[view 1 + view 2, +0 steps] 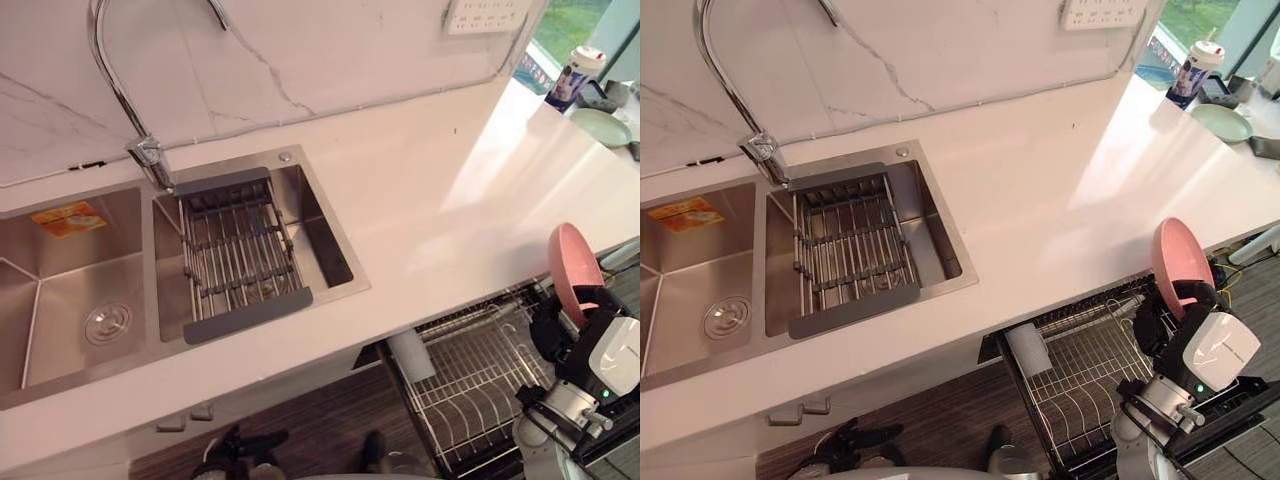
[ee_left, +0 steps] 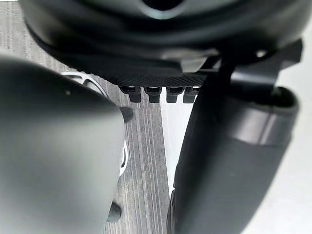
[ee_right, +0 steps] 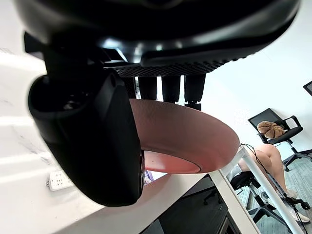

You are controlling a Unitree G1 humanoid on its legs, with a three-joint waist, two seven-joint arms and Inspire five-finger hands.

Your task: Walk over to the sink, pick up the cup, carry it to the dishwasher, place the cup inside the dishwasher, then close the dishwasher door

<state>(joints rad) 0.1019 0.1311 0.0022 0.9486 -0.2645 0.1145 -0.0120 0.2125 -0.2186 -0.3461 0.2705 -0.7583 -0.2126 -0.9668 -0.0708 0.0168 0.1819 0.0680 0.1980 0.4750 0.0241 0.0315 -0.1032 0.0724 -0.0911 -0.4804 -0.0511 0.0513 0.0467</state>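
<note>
Tabletop (image 1: 420, 200): pale slab running across the middle of the eye views; nothing lay on its near stretch, so the carry path to the lower right was free.
Sink (image 1: 330, 230): twin steel basins at centre left, a wire drainer (image 1: 240, 255) bridging the right basin under the curved tap (image 1: 115, 80); no cup lay in it.
Dishwasher rack (image 1: 480, 350): wire rack at lower right, drawn out below the tabletop edge, presumably so it could be loaded from above; a white cylinder (image 1: 410, 352) lay at its far-left corner.
Right robot hand (image 1: 562, 335): at the lower right edge, above the rack, closed on the cup, with the thumb on one side and the fingers (image 3: 170, 87) over the other.
Cup (image 1: 572, 262): pink, wide-rimmed, pinched at its wall and tipped on edge above the rack, probably to slot between the wires; not yet set down.
Left robot hand (image 2: 161, 48): seen over wood flooring in its own wrist view, nothing visible in its grasp; it was fully open.
Task stage: judged as placing; the door was yet to be closed.
</note>
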